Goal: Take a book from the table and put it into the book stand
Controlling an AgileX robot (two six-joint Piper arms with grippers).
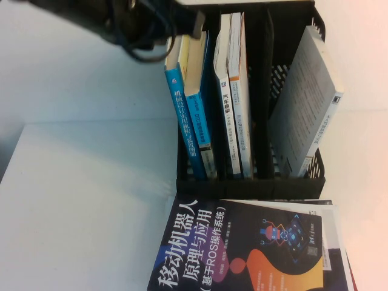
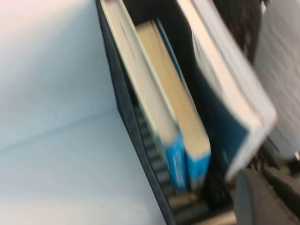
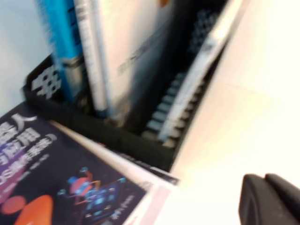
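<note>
Your left gripper [image 1: 193, 21] is hovering above the black slotted plastic book stand [image 1: 248, 185], fingers closed. Right gripper [image 3: 269, 199] is hanging beside the stand, fingers unreadable. The dark-covered robotics book [image 1: 242, 248] is lying flat, not yet shelved.

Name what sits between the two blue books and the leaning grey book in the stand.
High view: two upright white-spined books in the black mesh stand's middle slot, between blue books and grey book.

The left gripper [image 1: 195, 21] is black and boxy, with a looped black cable [image 1: 140, 47] trailing at its six o'clock. The right gripper [image 3: 270, 198] shows only rounded, matte black fingertips.
</note>
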